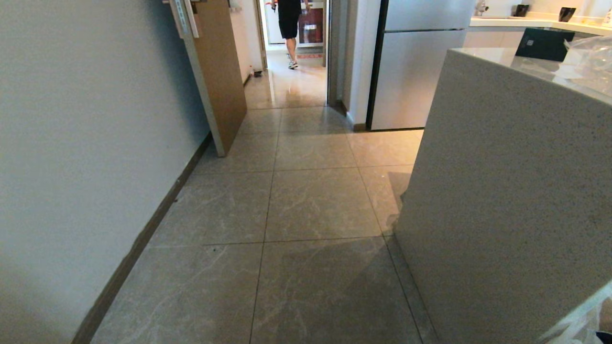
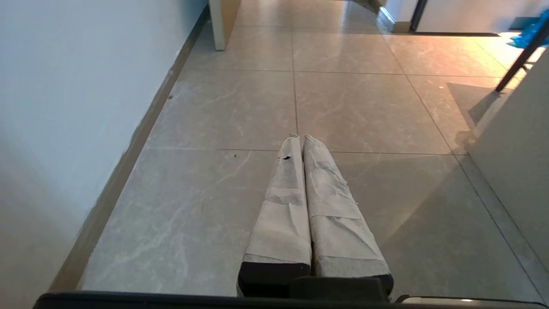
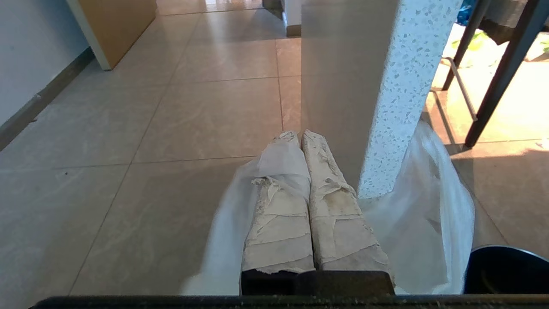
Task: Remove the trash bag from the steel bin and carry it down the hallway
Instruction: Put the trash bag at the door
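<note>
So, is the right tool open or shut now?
Shut: the right tool has both fingers pressed together, pinching the white bag.

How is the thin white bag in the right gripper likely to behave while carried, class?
Probably floppy: the trash bag drapes loosely around the shut right gripper. Likely light, since it hangs thin and translucent. It may snag on the speckled counter beside it.

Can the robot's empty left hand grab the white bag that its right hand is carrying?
Probably not right now. The left gripper is shut and points at bare floor, with no bag near it. The trash bag hangs from the shut right gripper.
</note>
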### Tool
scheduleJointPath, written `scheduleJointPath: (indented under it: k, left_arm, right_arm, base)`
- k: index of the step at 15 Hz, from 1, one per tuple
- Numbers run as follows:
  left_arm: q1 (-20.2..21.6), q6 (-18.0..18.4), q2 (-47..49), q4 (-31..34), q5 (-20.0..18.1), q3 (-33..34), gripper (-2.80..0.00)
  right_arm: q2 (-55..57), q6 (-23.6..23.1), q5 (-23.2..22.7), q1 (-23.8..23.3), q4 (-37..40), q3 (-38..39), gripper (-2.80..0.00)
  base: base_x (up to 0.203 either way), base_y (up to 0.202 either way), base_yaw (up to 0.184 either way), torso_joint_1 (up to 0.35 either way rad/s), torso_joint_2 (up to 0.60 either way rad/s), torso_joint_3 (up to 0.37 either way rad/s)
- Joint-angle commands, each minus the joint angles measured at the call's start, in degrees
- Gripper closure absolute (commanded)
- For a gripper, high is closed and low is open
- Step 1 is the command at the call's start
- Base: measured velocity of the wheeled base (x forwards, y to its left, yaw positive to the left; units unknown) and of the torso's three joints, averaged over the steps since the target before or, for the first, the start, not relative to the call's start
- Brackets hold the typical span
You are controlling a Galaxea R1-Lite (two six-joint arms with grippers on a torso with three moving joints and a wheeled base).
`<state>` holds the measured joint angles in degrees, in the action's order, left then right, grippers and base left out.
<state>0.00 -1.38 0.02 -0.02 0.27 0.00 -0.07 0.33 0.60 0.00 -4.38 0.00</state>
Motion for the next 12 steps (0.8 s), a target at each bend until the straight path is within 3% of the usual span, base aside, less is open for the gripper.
scheduleJointPath:
  k: [1, 3, 12]
  left_arm:
    - [0.0, 0.0, 0.0, -0.1, 0.0, 0.0, 0.00]
    - [0.0, -0.1, 0.0, -0.1, 0.0, 0.1, 0.00]
    - [0.0, -0.1, -0.1, -0.1, 0.0, 0.0, 0.00]
  right_arm:
    - [0.0, 0.0, 0.0, 0.0, 0.0, 1.8, 0.00]
    - [0.0, 0.0, 0.0, 0.0, 0.0, 1.8, 0.00]
    - [0.0, 0.0, 0.0, 0.0, 0.0, 1.8, 0.00]
  base:
    - [0.000, 0.000, 0.000, 0.000, 0.00, 0.000]
    - [0.050, 0.000, -0.001, 0.001, 0.00, 0.006]
    - [0.188, 0.000, 0.000, 0.003, 0.00, 0.004]
